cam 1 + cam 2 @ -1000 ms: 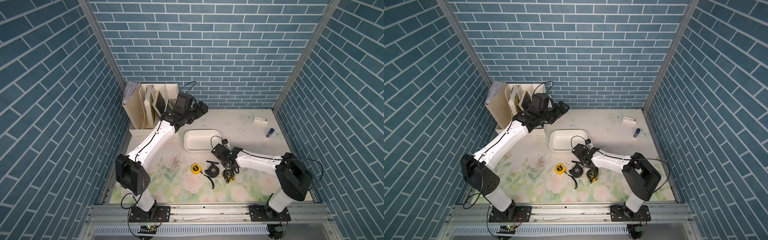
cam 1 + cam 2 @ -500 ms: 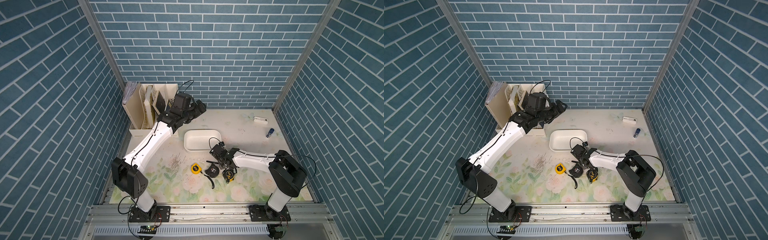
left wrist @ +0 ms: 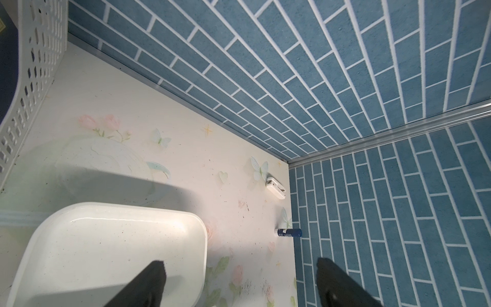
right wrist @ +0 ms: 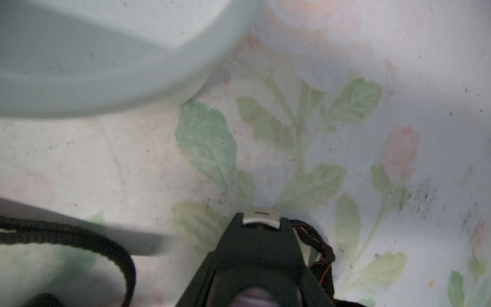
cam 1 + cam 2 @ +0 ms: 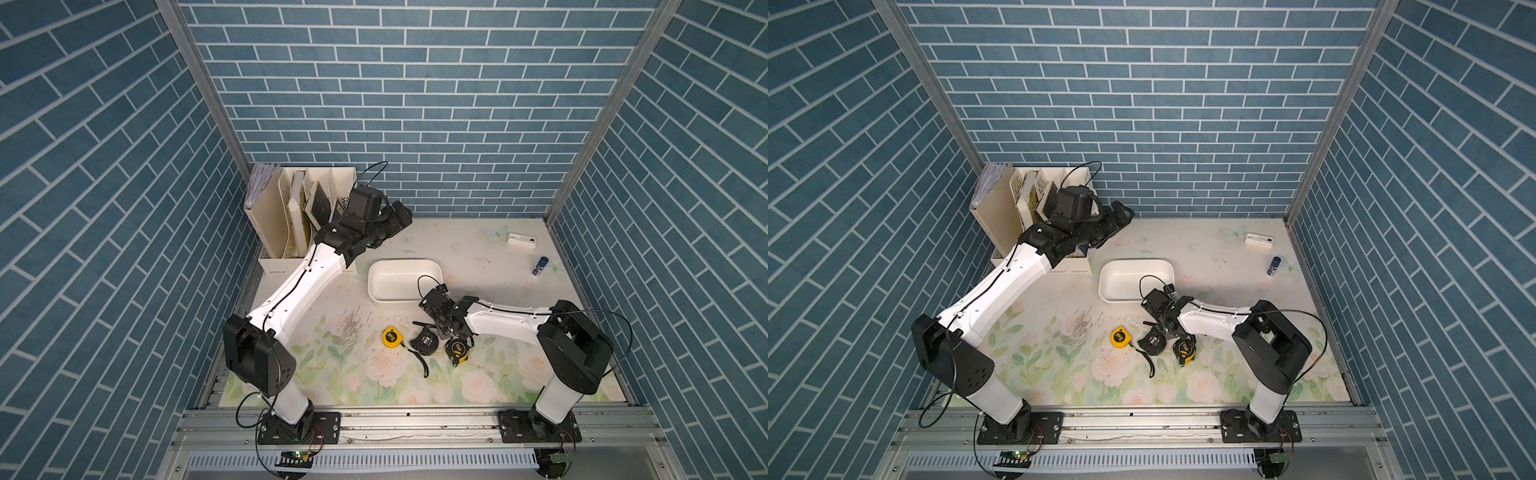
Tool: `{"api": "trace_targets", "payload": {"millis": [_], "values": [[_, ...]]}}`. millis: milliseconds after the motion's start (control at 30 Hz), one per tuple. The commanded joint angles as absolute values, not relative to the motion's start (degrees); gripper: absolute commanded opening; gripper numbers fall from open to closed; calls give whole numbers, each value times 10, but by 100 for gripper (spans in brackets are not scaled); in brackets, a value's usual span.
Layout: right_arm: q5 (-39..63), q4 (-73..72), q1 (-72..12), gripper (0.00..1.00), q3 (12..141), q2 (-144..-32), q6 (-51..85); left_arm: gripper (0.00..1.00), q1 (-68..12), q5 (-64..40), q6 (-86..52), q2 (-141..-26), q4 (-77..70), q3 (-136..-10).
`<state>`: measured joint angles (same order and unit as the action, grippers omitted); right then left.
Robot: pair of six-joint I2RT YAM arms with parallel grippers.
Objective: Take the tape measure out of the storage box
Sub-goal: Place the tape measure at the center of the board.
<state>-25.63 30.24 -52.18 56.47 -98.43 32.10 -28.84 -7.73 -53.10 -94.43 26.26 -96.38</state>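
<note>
As storage box (image 5: pixel 395 280) sits empty, tape measure (image 5: pixel 457 352) lies on counter (image 5: pixel 478 266) just under R hand (image 5: pixel 448 332) (grip unclear); L hand (image 3: pixel 239 265) wide, far.

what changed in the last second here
The right arm swung slightly to its left, the right gripper low by the black-and-yellow tape measure; whether it grips it cannot be told. The left arm edged toward the file organizer, the left gripper open. Unmoved: that tape measure, the black tape measure, the yellow tape measure and the storage box.
</note>
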Motion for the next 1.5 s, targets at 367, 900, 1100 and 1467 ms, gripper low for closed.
{"api": "trace_targets", "payload": {"millis": [367,900,1100,1467], "values": [[-269,313,-536,63,572,-959,313,93,-286,-78,-525,-930,264,-955],[-260,282,-540,64,564,-941,300,93,-286,-81,-526,-932,261,-958],[-263,286,-540,42,567,-941,300,93,-286,-85,-525,-937,260,-960],[-255,287,-539,23,563,-948,295,93,-286,-83,-526,-929,262,-954]]}}
